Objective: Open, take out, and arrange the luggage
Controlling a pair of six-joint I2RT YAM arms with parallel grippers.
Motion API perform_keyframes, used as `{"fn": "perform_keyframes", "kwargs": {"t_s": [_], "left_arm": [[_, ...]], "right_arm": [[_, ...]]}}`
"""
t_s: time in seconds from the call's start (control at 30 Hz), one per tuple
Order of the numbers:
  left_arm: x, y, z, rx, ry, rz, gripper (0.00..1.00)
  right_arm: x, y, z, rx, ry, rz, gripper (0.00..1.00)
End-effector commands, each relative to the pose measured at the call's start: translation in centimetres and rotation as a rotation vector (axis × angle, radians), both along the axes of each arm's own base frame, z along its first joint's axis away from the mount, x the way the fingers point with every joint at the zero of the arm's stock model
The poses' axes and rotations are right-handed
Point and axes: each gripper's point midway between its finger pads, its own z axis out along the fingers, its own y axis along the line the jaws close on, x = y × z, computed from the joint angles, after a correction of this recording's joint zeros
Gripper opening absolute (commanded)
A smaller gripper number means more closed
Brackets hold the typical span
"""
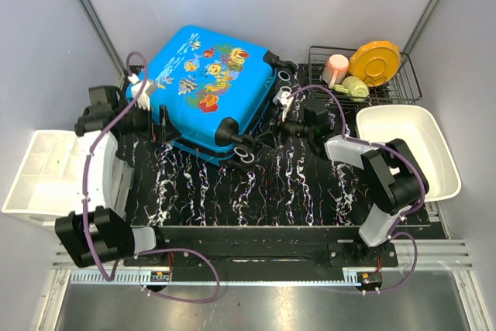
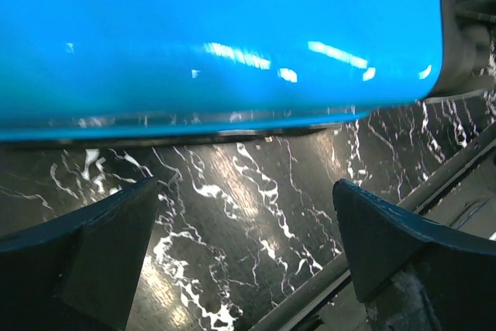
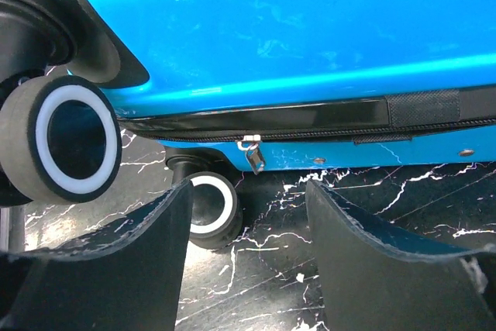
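Luggage (image 1: 209,91): zipped shut, lying fish-side up on the bench (image 1: 310,191), back-left of centre.
Left claw (image 2: 246,207): spread wide, gripping nothing, just beside the luggage's left side.
Right claw (image 3: 248,207): apart, at the wheel end, zipper pull (image 3: 252,154) just ahead, untouched.
Wire rack (image 1: 411,75): pink cup (image 1: 336,67), orange plate (image 1: 374,62), green item (image 1: 355,87).

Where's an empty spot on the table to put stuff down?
The black marbled mat is bare in front of the suitcase, up to the near edge. The white bin on the right is empty too. It's crowded at the wire rack and by the suitcase wheels, where the right hand sits.
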Motion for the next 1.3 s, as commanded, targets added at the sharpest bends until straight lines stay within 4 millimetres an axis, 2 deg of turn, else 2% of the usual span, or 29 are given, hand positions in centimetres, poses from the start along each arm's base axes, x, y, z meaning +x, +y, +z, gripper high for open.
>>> {"fn": "perform_keyframes", "kwargs": {"t_s": [0.0,0.07,0.13,0.17,0.23,0.37,0.53,0.57,0.67,0.83,0.93,1.0,1.03,1.07,1.1,1.2,1.23,1.27], "left_arm": [[-1.9,-1.0,-1.0,0.025,-0.149,-0.07,0.99],[-2.5,-1.2,-2.9,0.023,-0.154,-0.078,0.99],[-2.8,-1.3,-3.3,0.02,-0.159,-0.06,0.99],[-2.8,-1.4,-4.0,0.015,-0.155,-0.059,0.99],[-2.9,-1.8,-3.9,-0.01,-0.161,-0.053,0.99],[-2.8,-3.2,-3.1,-0.024,-0.195,-0.083,0.99],[-2.2,-3.0,-2.3,-0.021,-0.195,-0.061,0.99],[-1.7,-2.9,-1.4,-0.021,-0.212,-0.055,0.99],[-1.2,-2.9,-0.5,-0.024,-0.224,-0.044,0.99],[-0.7,-2.6,0.1,-0.014,-0.225,-0.03,0.99],[-0.5,-2.7,0.8,0.0,-0.244,-0.049,0.99],[-0.3,-2.8,1.2,0.045,-0.264,-0.083,0.99],[-0.5,-3.4,1.3,0.065,-0.27,-0.119,0.99],[-0.4,-3.7,1.9,0.107,-0.289,-0.164,0.99],[-0.4,-4.0,2.0,0.14,-0.297,-0.192,0.99],[-1.6,-6.6,3.6,0.216,-0.36,-0.426,0.99],[-3.0,-8.0,4.4,0.231,-0.367,-0.523,0.99],[-2.9,-8.6,4.1,0.285,-0.412,-0.63,0.99]], "right_arm": [[-0.1,-0.2,2.8,0.011,-0.102,0.007,0.7],[-1.2,-1.1,2.8,-0.014,-0.089,0.007,0.72],[-2.2,-2.0,2.3,-0.039,-0.088,0.01,0.74],[-2.3,-2.2,2.2,-0.051,-0.105,0.011,0.76],[-2.2,-2.3,1.7,-0.052,-0.106,0.008,0.77],[-0.9,-0.9,1.7,0.004,-0.128,0.021,0.75],[1.1,1.4,1.0,0.058,-0.2,0.038,0.75],[1.3,2.0,0.7,0.073,-0.204,0.04,0.75],[1.4,3.4,0.6,0.099,-0.224,0.051,0.74],[1.3,5.2,0.8,0.13,-0.259,0.051,0.7],[1.4,5.8,0.9,0.14,-0.266,0.044,0.63],[1.6,5.8,0.9,0.139,-0.273,0.029,0.54],[1.6,5.8,0.9,0.14,-0.276,0.028,0.49],[1.6,5.7,0.8,0.138,-0.275,0.024,0.43],[1.5,5.6,0.5,0.133,-0.271,0.024,0.27],[1.2,5.0,0.1,0.116,-0.286,0.015,0.06],[1.3,4.8,0.3,0.114,-0.298,0.008,0.0],[1.4,4.6,0.2,0.107,-0.3,-0.002,0.0]]}}
